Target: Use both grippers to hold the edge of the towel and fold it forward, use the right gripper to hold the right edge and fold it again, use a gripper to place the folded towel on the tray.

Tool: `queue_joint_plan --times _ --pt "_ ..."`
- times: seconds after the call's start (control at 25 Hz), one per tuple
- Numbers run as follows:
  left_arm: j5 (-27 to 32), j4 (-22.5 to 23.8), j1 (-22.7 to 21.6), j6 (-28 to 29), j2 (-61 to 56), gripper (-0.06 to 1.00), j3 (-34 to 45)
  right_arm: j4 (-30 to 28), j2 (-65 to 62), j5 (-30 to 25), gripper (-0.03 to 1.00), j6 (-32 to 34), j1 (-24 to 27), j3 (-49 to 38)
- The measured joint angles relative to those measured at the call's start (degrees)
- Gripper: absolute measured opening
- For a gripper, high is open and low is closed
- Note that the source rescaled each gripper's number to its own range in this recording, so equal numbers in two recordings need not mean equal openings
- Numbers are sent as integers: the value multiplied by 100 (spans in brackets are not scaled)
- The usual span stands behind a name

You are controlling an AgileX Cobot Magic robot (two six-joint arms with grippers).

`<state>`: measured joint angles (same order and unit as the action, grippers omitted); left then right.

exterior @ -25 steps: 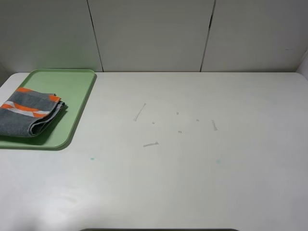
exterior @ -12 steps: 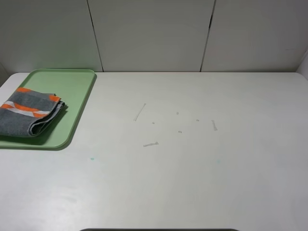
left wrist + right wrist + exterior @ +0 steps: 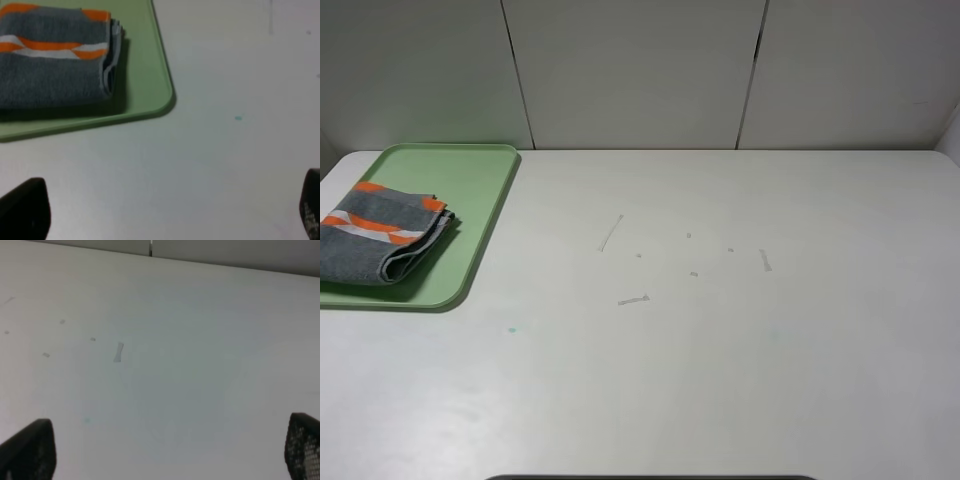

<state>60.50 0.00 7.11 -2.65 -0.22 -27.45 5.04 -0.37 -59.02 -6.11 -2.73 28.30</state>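
Towel (image 3: 382,232), folded into a thick grey bundle with orange patches and a white stripe, lies on the green tray (image 3: 480,190) at the far left of the white table (image 3: 720,350). From the high camera neither arm appears; only the tray, towel and a few small scuff marks (image 3: 632,299) on the tabletop show. The left wrist view adds a closer look at the towel (image 3: 52,60) on the tray (image 3: 145,75), its layered edges facing the tray's near corner, and shows the left gripper (image 3: 165,212) spread wide and empty over bare table. The right wrist view shows the right gripper (image 3: 165,452) equally wide, holding nothing, above the scuffed tabletop.
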Motion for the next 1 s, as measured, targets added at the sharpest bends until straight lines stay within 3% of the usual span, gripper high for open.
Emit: queue_joint_plan --times 1.0 --pt "0 -37 0 -1 -6 100 0 0 0 0 100 0 0 0"
